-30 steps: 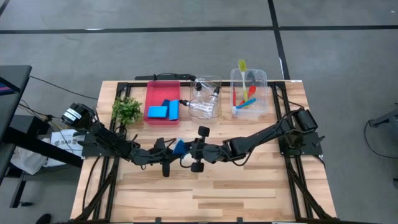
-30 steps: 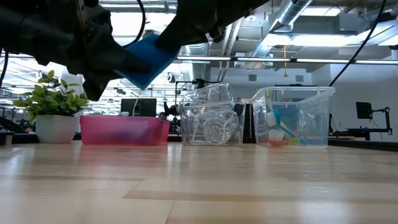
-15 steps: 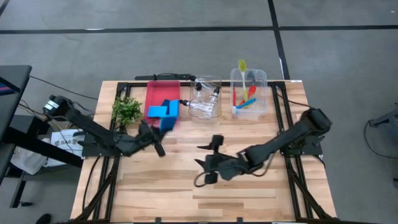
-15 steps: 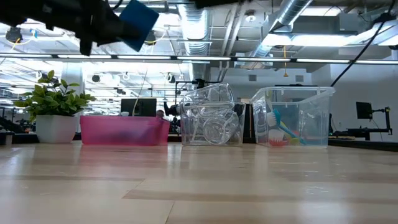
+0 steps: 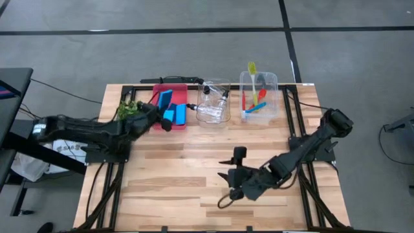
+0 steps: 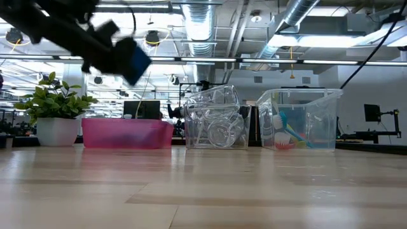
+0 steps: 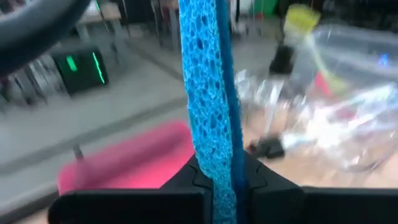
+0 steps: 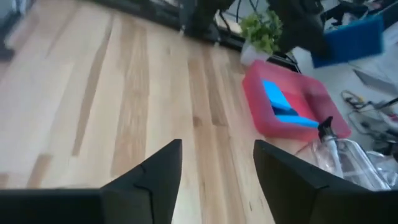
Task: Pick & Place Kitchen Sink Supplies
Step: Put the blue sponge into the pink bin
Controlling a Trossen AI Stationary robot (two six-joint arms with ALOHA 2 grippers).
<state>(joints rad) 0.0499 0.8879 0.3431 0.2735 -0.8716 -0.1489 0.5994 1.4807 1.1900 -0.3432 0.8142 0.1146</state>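
Observation:
My left gripper point(image 5: 161, 111) hovers over the red tray point(image 5: 155, 97) at the table's far left and is shut on a flat blue sponge point(image 5: 165, 99). The low view shows that sponge point(image 6: 132, 60) high above the pink tray wall point(image 6: 127, 134). Two more blue sponges point(image 5: 175, 115) lie flat in the tray. Clear black-capped bottles lie in the clear bin point(image 5: 214, 103). The yellow-green, red and blue brushes stand in the other clear bin point(image 5: 259, 97). My right gripper point(image 5: 231, 178) is open, touching nothing, above bare table right of the middle and toward the near edge point(image 8: 214, 180). My left gripper pinches the blue sponge between its two fingers point(image 7: 185, 184) across its flat faces, at its lower end point(image 7: 216, 167). The sponge stands edge-on, pointing away from the fingers. It is lifted clear, well above the tray.
A small leafy plant point(image 5: 131, 112) in a white pot stands just left of the tray, close under my left arm. The tray and the two clear bins line the far edge. Bare wooden table point(image 5: 194, 162) spreads across the middle and near side.
The two grippers were together at the sponge over the table's middle. My left gripper has since carried the sponge up and toward the far-left, to above the red tray. My right gripper has drawn back toward the near edge and right, without the sponge.

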